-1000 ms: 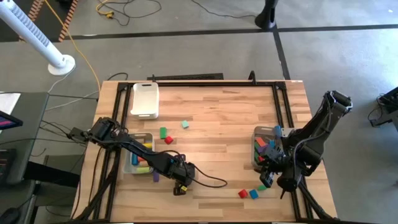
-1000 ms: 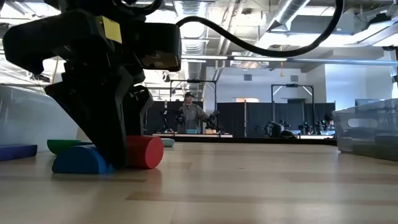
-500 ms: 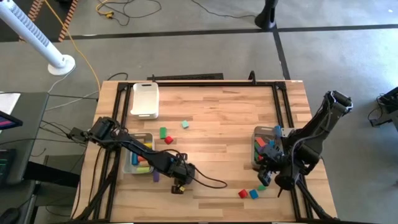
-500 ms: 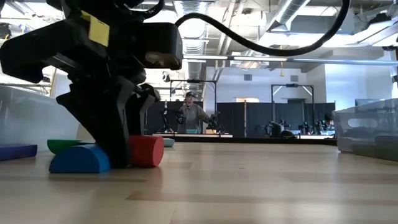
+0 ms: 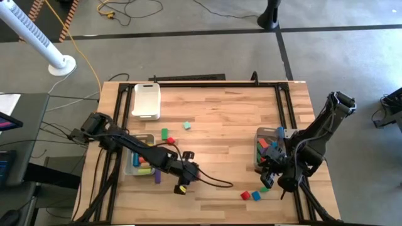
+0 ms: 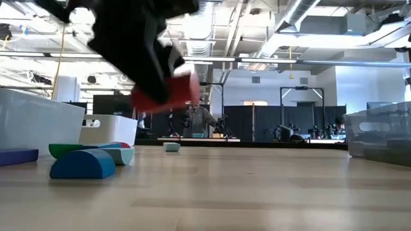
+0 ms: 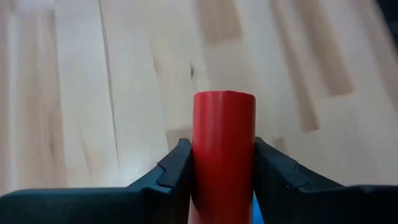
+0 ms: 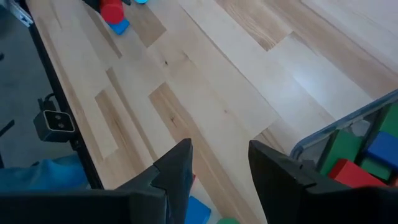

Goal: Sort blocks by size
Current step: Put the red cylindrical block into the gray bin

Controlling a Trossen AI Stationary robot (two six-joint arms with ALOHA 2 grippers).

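One red cylinder (image 7: 224,149) is what the left gripper (image 7: 222,163) has got right now, both dark fingers (image 7: 176,171) clamped flat against its sides, lifted clear of the wood. In the low view the same red cylinder (image 6: 168,95) hangs up in the air under the dark arm. From above, the left gripper (image 5: 186,171) sits near the tabletop's front edge, a bit left of the middle, with a small yellow tag (image 5: 181,188) showing just beside it. Can't read any writing on it, too small.

Down on the tabletop (image 5: 220,125) below, the low view shows a blue half-round block (image 6: 82,163) lying flat side down, with a teal block (image 6: 119,154) and a green one (image 6: 67,149) just behind it, and a dark blue bar (image 6: 18,156) off toward the left edge.

Left bin (image 5: 140,162), by the left edge, has yellow, pink, green and blue pieces in it. A white tray (image 5: 146,100) sits at the back left corner. A green cube (image 5: 164,133), red cube (image 5: 170,141) and teal cube (image 5: 186,125) lie loose around the middle.

The right gripper (image 8: 217,163) has its fingers apart with nothing between them, hovering near the front right corner. From above, the right gripper (image 5: 269,178) is just beside the right bin (image 5: 269,149), which holds red, green and blue blocks. A small red block (image 5: 245,196) and blue one (image 5: 256,196) lie together near the front edge.

No readable labels anywhere.
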